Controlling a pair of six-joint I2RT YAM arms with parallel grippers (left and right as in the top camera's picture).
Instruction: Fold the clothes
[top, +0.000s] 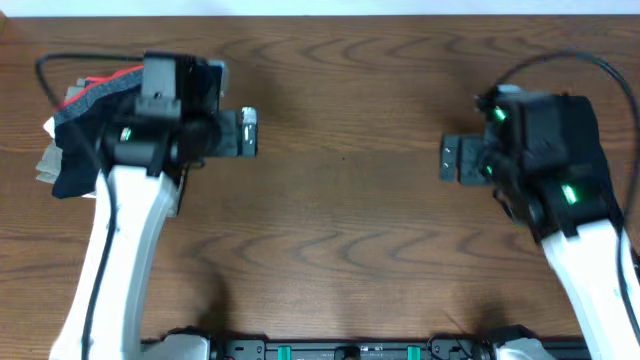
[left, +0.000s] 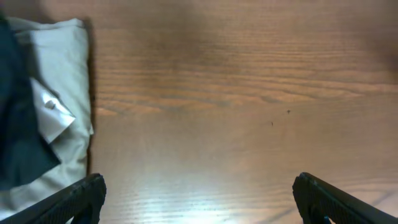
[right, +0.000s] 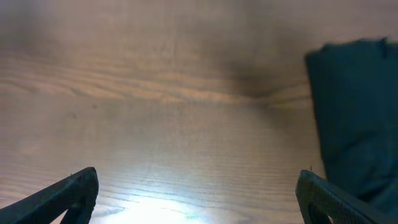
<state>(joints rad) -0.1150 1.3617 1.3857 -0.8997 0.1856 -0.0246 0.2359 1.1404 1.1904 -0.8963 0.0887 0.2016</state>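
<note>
A pile of clothes (top: 78, 140) lies at the table's left edge, partly under my left arm: black fabric, a coral-red strip (top: 116, 76) and pale grey pieces. The left wrist view shows black cloth (left: 15, 124) on a pale folded piece (left: 65, 68) at its left edge. My left gripper (top: 247, 133) is open and empty over bare wood (left: 199, 202), right of the pile. My right gripper (top: 448, 158) is open and empty over bare wood (right: 199, 196). A black garment (right: 354, 112) lies just right of it in the right wrist view; overhead it is partly hidden by the arm.
The brown wooden table (top: 340, 220) fills the view. A black cable (top: 590, 65) runs over the far right. The arm bases and a black rail (top: 340, 350) stand along the front edge.
</note>
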